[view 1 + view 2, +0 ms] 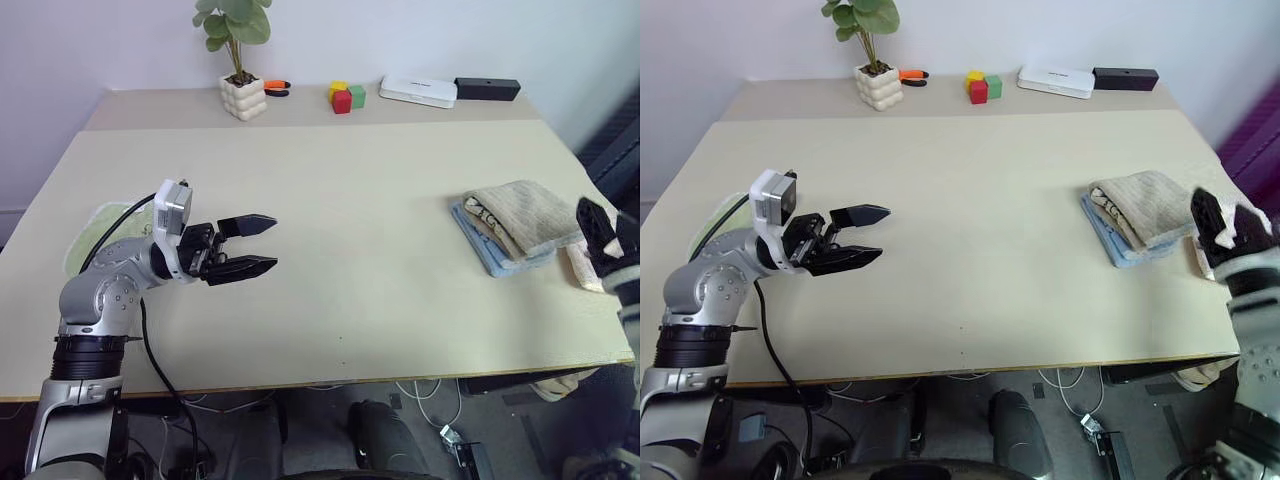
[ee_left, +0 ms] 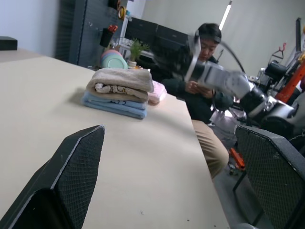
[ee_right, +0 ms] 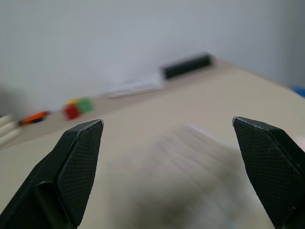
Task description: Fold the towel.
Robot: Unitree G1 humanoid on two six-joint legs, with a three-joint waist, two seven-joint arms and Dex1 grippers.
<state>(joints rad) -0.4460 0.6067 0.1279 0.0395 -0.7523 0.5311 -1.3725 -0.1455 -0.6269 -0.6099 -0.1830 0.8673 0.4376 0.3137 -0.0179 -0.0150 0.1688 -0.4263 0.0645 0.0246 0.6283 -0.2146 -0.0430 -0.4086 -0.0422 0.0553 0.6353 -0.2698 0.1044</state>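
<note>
The beige-tan towel (image 1: 525, 215) lies folded into a small bundle on top of a light blue folded towel (image 1: 490, 255), at the right side of the table (image 1: 380, 200). My right gripper (image 1: 1230, 225) hovers just right of that stack, near the table's right edge. Its two black fingers stand wide apart and hold nothing, and the right wrist view shows the towel (image 3: 190, 157) as a blur between them. My left gripper (image 1: 262, 245) is far off over the left half of the table. It points toward the towel (image 2: 121, 81), open and empty.
Along the back edge stand a potted plant (image 1: 240, 60), an orange item (image 1: 276, 87), coloured blocks (image 1: 346, 97), a white box (image 1: 418, 91) and a black box (image 1: 487, 88). A pinkish cloth (image 1: 585, 265) lies beside the stack, a light green cloth (image 1: 95, 230) at far left. A person (image 2: 205, 47) sits beyond the table's right side.
</note>
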